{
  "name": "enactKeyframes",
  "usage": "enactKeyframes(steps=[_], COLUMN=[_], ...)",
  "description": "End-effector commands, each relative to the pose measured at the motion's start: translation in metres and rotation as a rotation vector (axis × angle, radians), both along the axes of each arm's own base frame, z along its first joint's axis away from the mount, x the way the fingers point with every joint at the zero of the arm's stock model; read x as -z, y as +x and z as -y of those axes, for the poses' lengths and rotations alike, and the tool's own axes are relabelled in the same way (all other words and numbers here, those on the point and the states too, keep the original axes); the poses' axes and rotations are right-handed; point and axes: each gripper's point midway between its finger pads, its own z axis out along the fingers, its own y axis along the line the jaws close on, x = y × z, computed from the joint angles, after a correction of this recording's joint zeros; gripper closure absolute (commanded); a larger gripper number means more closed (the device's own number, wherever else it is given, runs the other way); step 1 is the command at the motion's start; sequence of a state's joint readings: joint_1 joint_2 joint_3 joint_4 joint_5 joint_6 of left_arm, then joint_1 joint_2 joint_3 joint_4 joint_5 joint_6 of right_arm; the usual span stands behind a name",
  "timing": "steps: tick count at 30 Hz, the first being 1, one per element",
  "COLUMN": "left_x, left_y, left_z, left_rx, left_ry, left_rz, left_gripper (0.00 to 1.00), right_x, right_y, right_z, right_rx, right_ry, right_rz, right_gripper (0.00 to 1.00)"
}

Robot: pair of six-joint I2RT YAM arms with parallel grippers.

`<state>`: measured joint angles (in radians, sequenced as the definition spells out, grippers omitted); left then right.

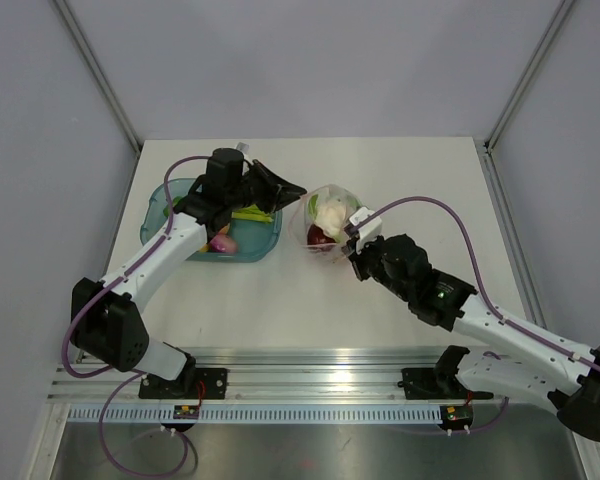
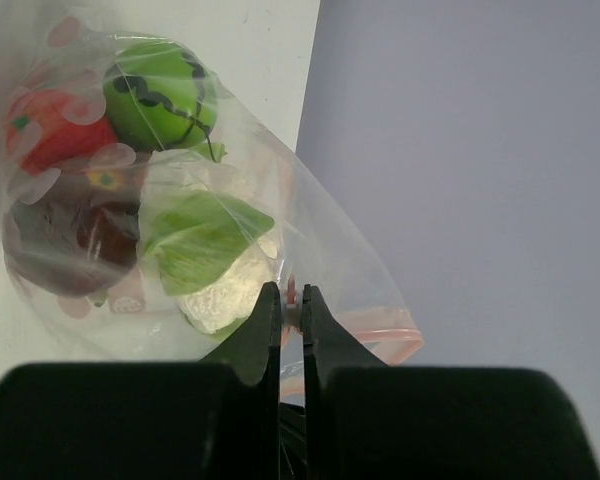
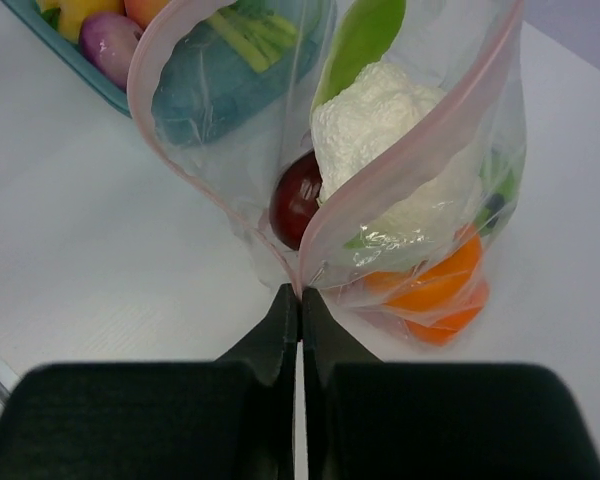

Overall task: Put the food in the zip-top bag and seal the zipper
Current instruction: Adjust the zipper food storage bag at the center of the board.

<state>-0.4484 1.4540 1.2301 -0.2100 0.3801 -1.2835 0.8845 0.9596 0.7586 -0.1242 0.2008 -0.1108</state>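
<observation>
The clear zip-top bag [image 1: 330, 215] stands on the table between my two grippers, with food inside. My left gripper [image 1: 298, 190] is shut on the bag's pink-red zipper edge [image 2: 380, 340] at its left end. My right gripper [image 1: 352, 232] is shut on the zipper's other end, where the two strips [image 3: 420, 150] meet. The strips spread apart above it, so the mouth stands open. Inside are a white cauliflower [image 3: 380, 120], a dark red piece [image 3: 295, 200], orange balls [image 3: 435, 285], a green ball [image 2: 160, 95] and a red piece [image 2: 55, 140].
The teal tray [image 1: 170, 205] sits left of the bag, under my left arm. It holds a purple piece [image 3: 115, 45], a yellow piece [image 3: 75, 12] and green stalks [image 1: 252, 213]. Frame posts stand at the table's back corners.
</observation>
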Motion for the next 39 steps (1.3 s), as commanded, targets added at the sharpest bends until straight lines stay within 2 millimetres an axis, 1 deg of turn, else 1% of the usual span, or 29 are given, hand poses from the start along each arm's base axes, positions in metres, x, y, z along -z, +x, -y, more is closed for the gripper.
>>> enactKeyframes(steps=[1, 5, 6, 8, 9, 10, 12, 13, 14, 16, 18, 19, 21, 22, 23, 24, 25, 27, 28, 29, 30, 31, 32, 33, 34, 35, 36, 38, 39], left_x=[-0.040, -0.059, -0.067, -0.080, -0.096, -0.103, -0.113, -0.124, -0.128, -0.134, -0.128, -0.123, -0.106, -0.100, -0.084, -0.080, -0.072, -0.054, -0.050, -0.050, -0.050, -0.052, -0.053, -0.055, -0.057, -0.056, -0.055, -0.051, -0.051], left_y=[0.007, 0.022, 0.029, 0.035, 0.042, 0.045, 0.049, 0.049, 0.048, 0.044, 0.040, 0.038, 0.033, 0.031, 0.027, 0.022, 0.019, 0.009, 0.005, 0.002, -0.003, -0.005, -0.008, -0.010, -0.012, -0.011, -0.011, -0.013, -0.012], left_z=[-0.007, -0.017, -0.020, -0.023, -0.025, -0.027, -0.031, -0.032, -0.032, -0.033, -0.032, -0.032, -0.032, -0.031, -0.029, -0.023, -0.020, -0.007, -0.003, 0.000, 0.004, 0.004, 0.005, 0.001, -0.001, -0.004, -0.006, -0.011, -0.013], left_rx=[-0.032, -0.056, -0.069, -0.068, -0.074, -0.075, -0.075, -0.077, -0.073, -0.067, -0.053, -0.049, -0.040, -0.029, -0.014, 0.014, 0.029, 0.074, 0.088, 0.098, 0.106, 0.103, 0.099, 0.080, 0.071, 0.051, 0.038, 0.013, -0.007], left_ry=[-0.047, -0.039, -0.040, -0.046, -0.057, -0.058, -0.058, -0.067, -0.069, -0.071, -0.074, -0.075, -0.072, -0.073, -0.061, -0.058, -0.043, -0.017, -0.014, -0.015, -0.014, -0.011, -0.009, -0.006, -0.009, -0.001, 0.005, 0.012, 0.009], left_rz=[0.100, 0.136, 0.147, 0.165, 0.190, 0.198, 0.208, 0.230, 0.238, 0.255, 0.249, 0.239, 0.222, 0.215, 0.196, 0.196, 0.190, 0.168, 0.163, 0.160, 0.162, 0.171, 0.177, 0.185, 0.188, 0.188, 0.183, 0.169, 0.165], left_gripper=[1.00, 1.00, 1.00, 1.00, 1.00, 1.00, 1.00, 1.00, 1.00, 1.00, 1.00, 1.00, 1.00, 1.00, 1.00, 1.00, 1.00, 1.00, 1.00, 1.00, 1.00, 1.00, 1.00, 1.00, 1.00, 1.00, 1.00, 1.00, 1.00], right_x=[-0.048, -0.093, -0.103, -0.134, -0.143, -0.174, -0.192, -0.212, -0.217, -0.214, -0.202, -0.185, -0.169, -0.141, -0.131, -0.123, -0.103, -0.096, -0.101, -0.101, -0.102, -0.111, -0.102, -0.114, -0.108, -0.109, -0.120, -0.121, -0.132], right_y=[0.008, 0.021, 0.027, 0.036, 0.048, 0.051, 0.057, 0.059, 0.061, 0.067, 0.070, 0.071, 0.072, 0.072, 0.073, 0.070, 0.070, 0.071, 0.071, 0.073, 0.076, 0.075, 0.072, 0.070, 0.066, 0.059, 0.055, 0.042, 0.032], right_z=[0.008, 0.034, 0.043, 0.054, 0.066, 0.075, 0.081, 0.089, 0.091, 0.087, 0.084, 0.083, 0.085, 0.084, 0.086, 0.090, 0.090, 0.094, 0.095, 0.096, 0.097, 0.095, 0.093, 0.088, 0.086, 0.077, 0.074, 0.068, 0.060], right_rx=[0.077, 0.181, 0.212, 0.234, 0.258, 0.272, 0.256, 0.273, 0.270, 0.259, 0.243, 0.241, 0.249, 0.245, 0.251, 0.253, 0.255, 0.272, 0.280, 0.300, 0.317, 0.307, 0.281, 0.250, 0.224, 0.159, 0.129, 0.049, -0.023], right_ry=[0.133, 0.130, 0.121, 0.116, 0.108, 0.149, 0.161, 0.176, 0.163, 0.125, 0.099, 0.080, 0.083, 0.058, 0.065, 0.063, 0.052, 0.052, 0.061, 0.075, 0.077, 0.073, 0.032, 0.041, 0.010, 0.010, 0.016, -0.007, 0.007], right_rz=[0.124, 0.294, 0.328, 0.394, 0.403, 0.440, 0.459, 0.490, 0.501, 0.474, 0.447, 0.420, 0.394, 0.352, 0.343, 0.339, 0.320, 0.319, 0.321, 0.299, 0.287, 0.277, 0.230, 0.228, 0.191, 0.179, 0.191, 0.172, 0.183], right_gripper=[1.00, 1.00, 1.00, 1.00, 1.00, 1.00, 1.00, 1.00, 1.00, 1.00, 1.00, 1.00, 1.00, 1.00, 1.00, 1.00, 1.00, 1.00, 1.00, 0.91, 0.71, 0.67, 0.63, 0.57, 0.55, 0.54, 0.51, 0.45, 0.45])
